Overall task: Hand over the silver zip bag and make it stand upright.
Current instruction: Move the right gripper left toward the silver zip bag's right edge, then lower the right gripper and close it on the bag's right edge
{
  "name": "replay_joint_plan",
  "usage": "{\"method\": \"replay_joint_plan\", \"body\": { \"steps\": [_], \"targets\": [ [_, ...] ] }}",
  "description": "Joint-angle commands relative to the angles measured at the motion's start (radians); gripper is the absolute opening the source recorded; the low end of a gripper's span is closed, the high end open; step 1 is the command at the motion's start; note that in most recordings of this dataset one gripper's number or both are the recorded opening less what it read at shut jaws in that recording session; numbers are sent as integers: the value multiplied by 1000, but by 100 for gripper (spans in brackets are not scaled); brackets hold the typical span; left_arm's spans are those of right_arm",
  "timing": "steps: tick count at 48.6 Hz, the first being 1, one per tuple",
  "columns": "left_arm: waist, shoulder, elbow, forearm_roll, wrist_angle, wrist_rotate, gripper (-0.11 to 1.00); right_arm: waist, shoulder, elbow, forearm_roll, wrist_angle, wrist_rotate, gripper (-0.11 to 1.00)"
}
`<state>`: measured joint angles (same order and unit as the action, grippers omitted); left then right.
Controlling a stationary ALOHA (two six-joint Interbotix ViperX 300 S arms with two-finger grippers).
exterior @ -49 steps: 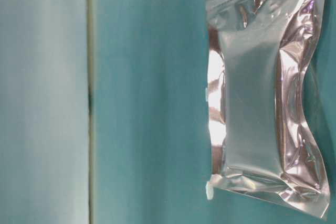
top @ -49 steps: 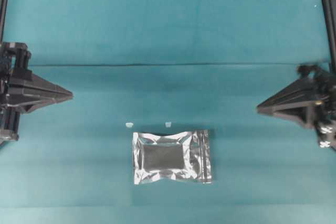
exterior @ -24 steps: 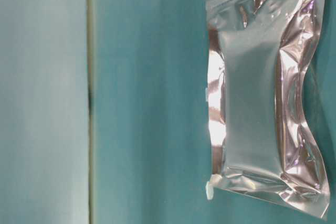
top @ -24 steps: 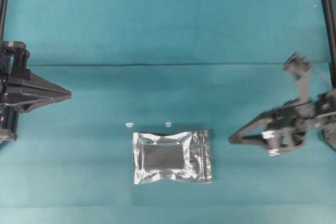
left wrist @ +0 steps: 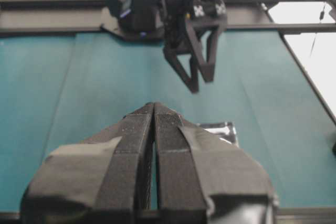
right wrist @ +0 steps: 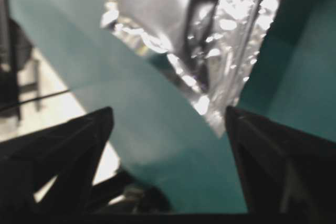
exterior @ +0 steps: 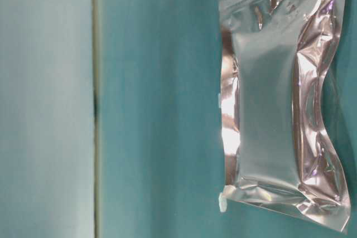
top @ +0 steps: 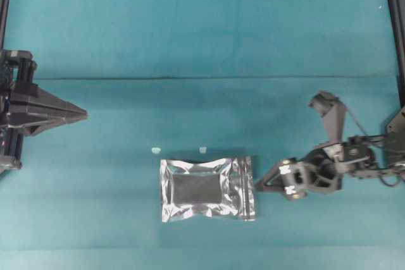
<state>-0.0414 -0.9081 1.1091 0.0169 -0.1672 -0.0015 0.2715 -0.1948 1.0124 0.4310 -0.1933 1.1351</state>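
The silver zip bag (top: 207, 189) lies flat on the teal cloth near the front centre, its zip strip toward the right. It fills the right side of the table-level view as a crinkled foil pouch (exterior: 273, 110). My right gripper (top: 259, 184) is low over the cloth just right of the bag's zip edge, not touching it. In the right wrist view its fingers (right wrist: 79, 145) stand wide apart with only cloth between them, and the bag (right wrist: 199, 30) lies just ahead. My left gripper (top: 81, 115) hovers at the far left, shut and empty, fingertips (left wrist: 157, 116) pressed together.
Two tiny white scraps (top: 155, 150) (top: 202, 150) lie just behind the bag. A fold line in the cloth (top: 202, 79) runs across the table. Black frame rails (top: 395, 23) stand at both side edges. The right arm (left wrist: 191, 51) shows opposite in the left wrist view.
The right arm has swung from the right edge down and leftward to the bag's zip edge, and its jaws have opened. The left arm and bag stayed still.
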Motion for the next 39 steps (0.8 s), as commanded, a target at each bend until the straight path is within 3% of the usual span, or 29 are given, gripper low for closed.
{"method": "replay_joint_plan", "body": {
  "steps": [1, 15, 26, 33, 39],
  "targets": [
    [0, 9, -25, 3, 0, -2, 0, 3, 40, -20, 9, -15, 15, 92],
    [0, 6, -25, 3, 18, -3, 0, 3, 121, -20, 52, -66, 17, 92],
    [0, 9, -25, 3, 25, -2, 0, 18, 141, 3, 71, -176, 17, 92],
    [0, 9, -23, 3, 25, -2, 0, 49, 137, 61, 126, -314, 18, 92],
    [0, 6, -23, 3, 26, -2, 0, 75, 141, 83, 170, -351, 20, 92]
  ]
}}
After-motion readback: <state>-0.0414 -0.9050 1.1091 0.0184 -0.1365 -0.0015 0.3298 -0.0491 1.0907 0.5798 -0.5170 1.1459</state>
